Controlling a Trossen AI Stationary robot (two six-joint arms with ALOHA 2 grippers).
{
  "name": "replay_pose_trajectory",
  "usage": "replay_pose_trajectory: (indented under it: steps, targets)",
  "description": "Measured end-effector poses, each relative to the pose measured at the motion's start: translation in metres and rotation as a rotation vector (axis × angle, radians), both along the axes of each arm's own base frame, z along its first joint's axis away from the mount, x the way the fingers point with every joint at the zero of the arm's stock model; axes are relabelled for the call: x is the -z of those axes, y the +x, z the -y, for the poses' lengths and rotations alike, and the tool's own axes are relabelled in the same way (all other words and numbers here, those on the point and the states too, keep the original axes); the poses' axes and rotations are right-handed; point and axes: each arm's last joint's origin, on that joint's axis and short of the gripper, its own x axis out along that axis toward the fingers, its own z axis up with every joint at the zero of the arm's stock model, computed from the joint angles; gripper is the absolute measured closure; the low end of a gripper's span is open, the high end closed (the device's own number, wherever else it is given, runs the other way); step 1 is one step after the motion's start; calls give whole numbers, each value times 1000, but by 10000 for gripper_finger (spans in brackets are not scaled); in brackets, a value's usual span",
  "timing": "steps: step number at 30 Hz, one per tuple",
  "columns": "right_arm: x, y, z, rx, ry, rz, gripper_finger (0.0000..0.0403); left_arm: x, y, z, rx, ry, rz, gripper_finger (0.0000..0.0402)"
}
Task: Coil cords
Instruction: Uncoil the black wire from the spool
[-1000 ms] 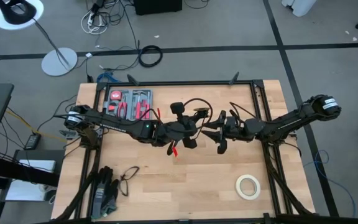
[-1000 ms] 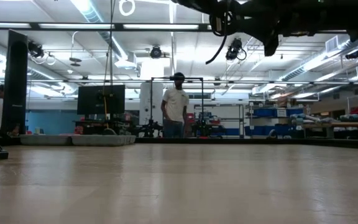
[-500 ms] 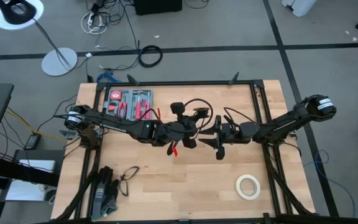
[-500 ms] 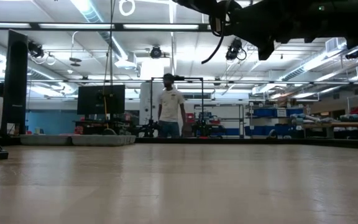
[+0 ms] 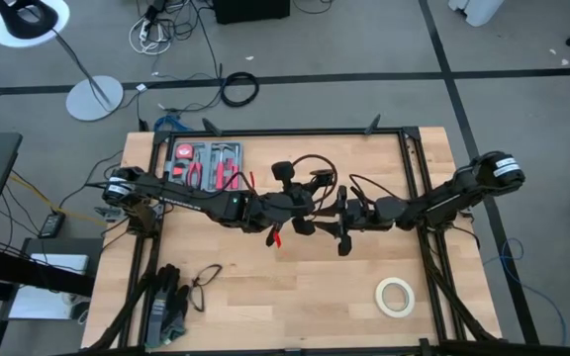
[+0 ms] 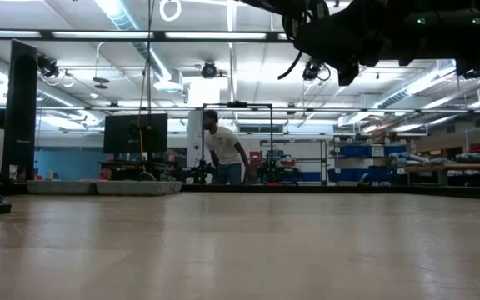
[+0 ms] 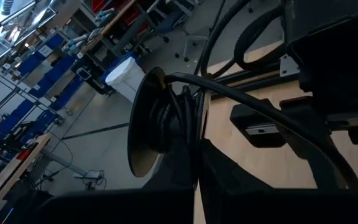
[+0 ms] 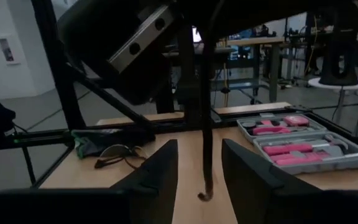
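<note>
Hanging cord [image 8: 206, 124] between the right gripper's [image 8: 199, 163] parted fingers, untouched, left gripper [image 5: 300, 203] closed nearby

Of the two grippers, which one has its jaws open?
The right gripper: its jaws stand apart with the thin black cord hanging between them. The left gripper is shut.

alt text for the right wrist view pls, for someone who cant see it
A thin black cord hangs straight down, its loose end between the right gripper's two open dark fingers, held up above a wooden table. Behind it lie an open tool case with pink tools, and glasses beside dark gloves.
</note>
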Motion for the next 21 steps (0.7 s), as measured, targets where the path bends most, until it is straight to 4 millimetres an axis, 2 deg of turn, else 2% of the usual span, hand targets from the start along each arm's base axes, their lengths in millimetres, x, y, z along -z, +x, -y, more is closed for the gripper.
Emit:
replay_pose_trajectory:
  steps: [2, 6, 15, 21]
  targets:
    - [-2, 3, -1, 1, -6, 0, 309, 0, 0, 0, 0, 1, -2, 398]
    - [-2, 2, 0, 3, -41, -32, 386, 2, -1, 1, 3, 4, -21, 398]
    - [-3, -15, 3, 47, -100, -215, 397, 6, -5, 9, 43, 11, -89, 398]
    - [-5, -31, 8, 116, -83, -334, 399, 1, -20, 6, 48, 18, -187, 398]
